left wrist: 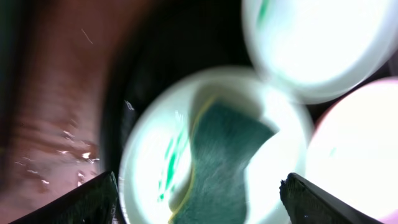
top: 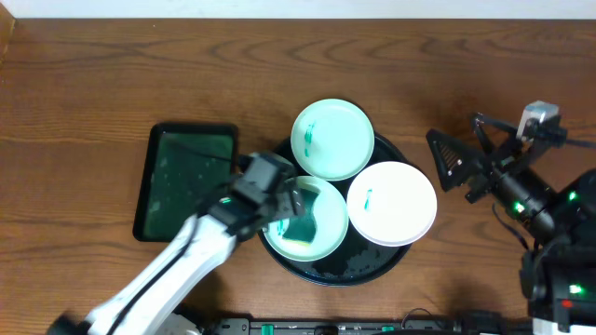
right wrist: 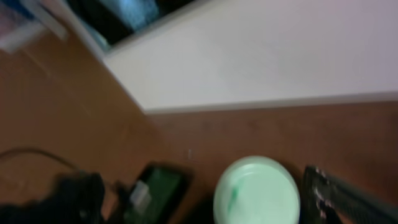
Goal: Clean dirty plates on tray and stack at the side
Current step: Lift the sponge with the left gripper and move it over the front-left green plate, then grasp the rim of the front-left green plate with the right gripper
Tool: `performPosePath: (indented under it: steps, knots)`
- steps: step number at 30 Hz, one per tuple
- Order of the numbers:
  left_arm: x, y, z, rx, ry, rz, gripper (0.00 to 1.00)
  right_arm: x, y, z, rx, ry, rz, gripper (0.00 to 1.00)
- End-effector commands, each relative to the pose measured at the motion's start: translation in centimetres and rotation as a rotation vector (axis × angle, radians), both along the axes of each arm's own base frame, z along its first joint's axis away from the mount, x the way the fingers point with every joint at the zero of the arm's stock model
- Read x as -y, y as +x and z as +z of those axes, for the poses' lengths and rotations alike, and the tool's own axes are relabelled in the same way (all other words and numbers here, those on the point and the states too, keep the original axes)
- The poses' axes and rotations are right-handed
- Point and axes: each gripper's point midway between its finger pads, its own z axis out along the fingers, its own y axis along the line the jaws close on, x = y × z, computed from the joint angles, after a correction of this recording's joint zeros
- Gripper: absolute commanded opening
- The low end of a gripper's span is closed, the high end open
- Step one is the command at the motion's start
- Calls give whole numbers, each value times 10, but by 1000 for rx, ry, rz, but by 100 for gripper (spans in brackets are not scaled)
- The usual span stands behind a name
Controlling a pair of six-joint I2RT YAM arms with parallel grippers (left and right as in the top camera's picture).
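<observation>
The round black tray holds three plates. A mint-green plate with a teal smear sits at its far side and also shows in the right wrist view. A white plate with a small teal mark is on the right. A second mint-green plate at the near left has a green sponge lying on it. My left gripper hovers over this plate, open, its fingers wide on either side of the sponge. A teal smear lies beside the sponge. My right gripper is open and empty, right of the tray.
A smaller rectangular dark green tray lies on the wooden table left of the black tray, and shows blurred in the right wrist view. A pale wall runs along the table's far edge. Both wrist views are motion-blurred.
</observation>
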Motion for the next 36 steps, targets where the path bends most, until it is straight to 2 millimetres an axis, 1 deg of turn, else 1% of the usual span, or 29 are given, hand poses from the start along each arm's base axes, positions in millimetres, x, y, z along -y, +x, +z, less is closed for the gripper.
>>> performPosePath:
  steps: [1,4,5,7,10,12,13,16,17,18,20,22,23,24,27,29,31,36]
  knots:
    - [-26,14,49,141,-42,84,86,-5,3,3,-56,-64,32,99]
    - [-51,12,67,188,-56,156,86,-11,10,-33,-264,-147,45,99]
    - [-59,11,70,194,-56,181,86,-20,12,-46,-315,-184,79,99]
    - [-70,9,71,192,-51,217,86,-41,15,-62,-362,-208,161,99]
    - [-81,6,66,162,-35,251,86,-78,18,-86,-409,-222,285,98]
    - [-84,3,58,130,-21,259,86,-95,24,-107,-438,-261,311,67]
    - [-84,2,54,118,-16,259,86,-100,29,-122,-476,-293,294,57]
    - [-85,-1,44,79,0,258,86,-103,39,-167,-596,-400,197,54]
    - [-85,-1,41,66,5,258,86,-104,39,-180,-622,-447,181,52]
    - [-85,-2,38,54,10,258,86,-107,39,-196,-649,-497,173,51]
    - [-85,-1,34,37,17,258,86,-114,36,-221,-691,-574,174,50]
    - [-85,-1,30,22,23,258,86,-121,32,-245,-737,-634,175,39]
    - [-85,0,28,16,26,258,86,-124,30,-258,-768,-662,165,37]
    - [-85,1,26,10,28,257,86,-126,28,-269,-792,-687,158,37]
    - [-85,1,20,-11,37,257,86,-128,19,-298,-852,-761,164,45]
    - [-85,0,17,-27,43,256,86,-128,15,-310,-885,-785,173,49]
    - [-85,-1,15,-34,45,255,86,-127,12,-323,-913,-810,187,49]
    - [-84,2,16,-24,41,256,86,-133,5,-344,-951,-827,253,47]
